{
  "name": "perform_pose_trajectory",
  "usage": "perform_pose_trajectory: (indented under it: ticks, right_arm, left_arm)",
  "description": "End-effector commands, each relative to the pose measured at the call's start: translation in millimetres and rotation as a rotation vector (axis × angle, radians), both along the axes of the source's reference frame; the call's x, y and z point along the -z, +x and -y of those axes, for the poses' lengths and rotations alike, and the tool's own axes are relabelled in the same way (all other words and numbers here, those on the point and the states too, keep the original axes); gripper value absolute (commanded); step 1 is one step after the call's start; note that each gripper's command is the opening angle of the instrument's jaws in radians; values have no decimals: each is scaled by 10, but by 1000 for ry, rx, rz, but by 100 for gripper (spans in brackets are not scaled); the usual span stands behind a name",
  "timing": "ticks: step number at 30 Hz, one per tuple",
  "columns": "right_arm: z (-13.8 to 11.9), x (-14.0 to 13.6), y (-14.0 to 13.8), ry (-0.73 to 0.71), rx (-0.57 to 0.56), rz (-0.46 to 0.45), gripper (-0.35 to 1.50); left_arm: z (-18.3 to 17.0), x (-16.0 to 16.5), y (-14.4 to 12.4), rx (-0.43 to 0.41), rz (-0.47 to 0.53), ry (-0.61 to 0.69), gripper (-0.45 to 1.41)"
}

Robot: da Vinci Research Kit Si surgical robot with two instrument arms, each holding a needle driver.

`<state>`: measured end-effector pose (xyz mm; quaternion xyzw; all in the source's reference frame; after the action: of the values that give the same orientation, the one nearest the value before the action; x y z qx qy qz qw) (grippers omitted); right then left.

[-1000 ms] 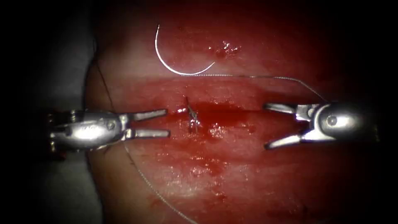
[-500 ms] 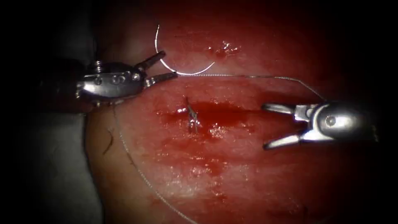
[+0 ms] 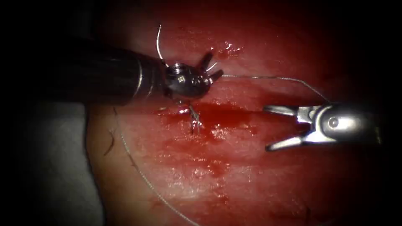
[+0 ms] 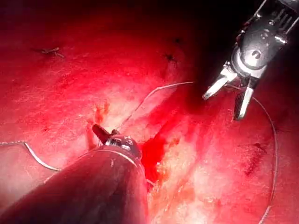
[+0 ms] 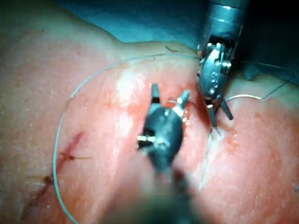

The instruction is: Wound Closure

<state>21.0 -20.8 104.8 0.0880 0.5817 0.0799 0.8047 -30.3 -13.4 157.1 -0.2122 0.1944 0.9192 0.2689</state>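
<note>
The left tool (image 4: 100,133) is seen low over the wet red tissue (image 4: 70,88). The right tool (image 4: 226,95) is held apart from it, jaws spread wide, nothing gripped. Thread (image 4: 154,93) is laid between them.

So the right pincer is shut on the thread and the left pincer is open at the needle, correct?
No: the right pincer is open and holds nothing, per the endoscope view. The left pincer is open at the needle.

Dim, dark-edged endoscope view — glare on wet tissue (image 3: 226,44).
</note>
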Motion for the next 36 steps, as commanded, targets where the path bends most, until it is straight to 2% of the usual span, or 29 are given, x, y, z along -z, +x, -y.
perform_pose_trajectory:
  ticks: [1,8,14,22,23,24,25,26,32,36]
  right_arm:
    - [8,-5,5,3,2,-1,41]
    - [8,-5,5,3,2,-1,41]
    - [8,-5,5,3,2,-1,41]
    - [9,-5,6,3,2,-1,41]
    - [9,-4,6,3,2,-2,41]
    - [9,-4,6,3,2,-2,41]
    - [9,-4,6,3,2,-2,41]
    - [9,-4,6,3,2,-2,41]
    - [9,-4,6,3,2,-2,41]
    - [8,-5,6,3,2,-1,41]
  left_arm:
    - [9,-20,-2,2,-24,7,34]
    - [16,-61,5,13,-88,28,26]
    - [16,-63,7,21,-89,32,21]
    - [9,-71,4,31,-143,61,19]
    - [9,-72,4,30,-150,59,16]
    - [10,-73,4,27,-155,60,-2]
    - [11,-73,5,24,-144,63,-38]
    - [11,-72,7,10,-141,62,-45]
    - [17,-62,15,-38,-162,60,-45]
    - [12,-42,24,-69,-101,34,-45]
